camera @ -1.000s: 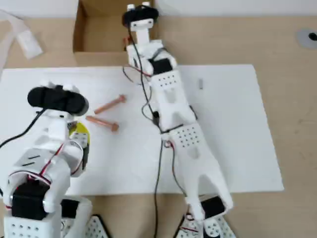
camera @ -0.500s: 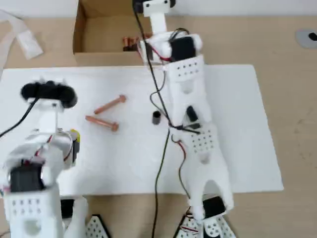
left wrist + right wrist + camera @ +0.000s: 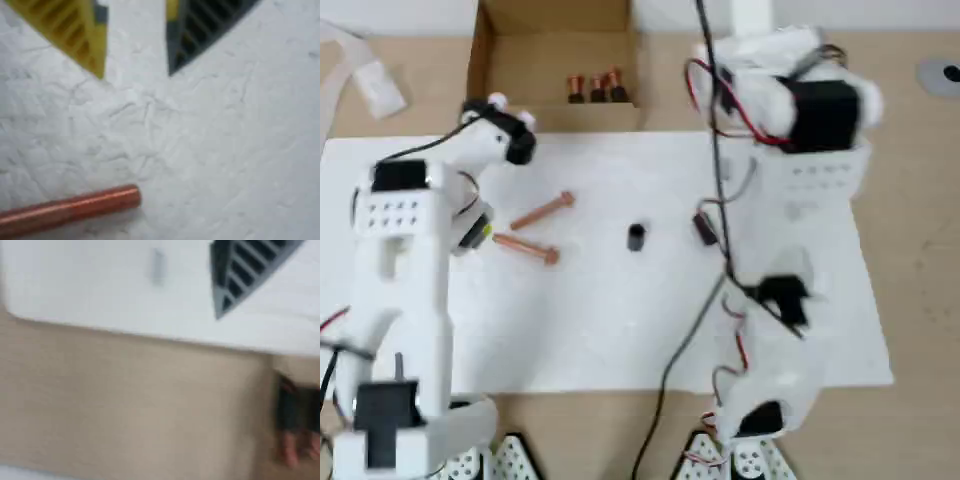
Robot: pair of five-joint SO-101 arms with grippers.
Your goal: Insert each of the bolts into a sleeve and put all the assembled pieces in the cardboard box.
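At the far left of the tabletop [image 3: 910, 200] lies a white strip [image 3: 370, 85]; any print on it is too small to read. The left arm stands over the left side of the white sheet [image 3: 590, 320]. The left gripper [image 3: 135, 74] hangs just above that sheet with its jaws spread, one yellow and one black, and bare paper between them. In the left wrist view, one bolt's end lies on the sheet, apart from the jaw tips.

Two copper bolts lie on the sheet just right of that gripper, near each other but not touching. The nearer bolt [image 3: 525, 247] has its long axis running across the sheet and tilting slightly toward the arms. Its head is at the right end, and its plain end is just beside the yellow jaw. The farther bolt [image 3: 542, 211] slants the other way, with its head at the right end, the one closer to the box.

The cardboard box [image 3: 480, 70] sits open beyond the sheet's far edge. Three assembled pieces [image 3: 597, 87] lie side by side against its near wall, their long axes roughly parallel and pointing away from the arms.

A black sleeve [image 3: 636, 237] stands alone near the middle of the sheet, well apart from both bolts. Further right, a small grey mark [image 3: 725, 168] shows on the sheet, too small to read.

The right arm is raised over the sheet's right half. The right gripper [image 3: 235, 280] is above the sheet's edge, and I cannot tell how its jaws stand. A grey disc [image 3: 940, 75] lies at the far right.
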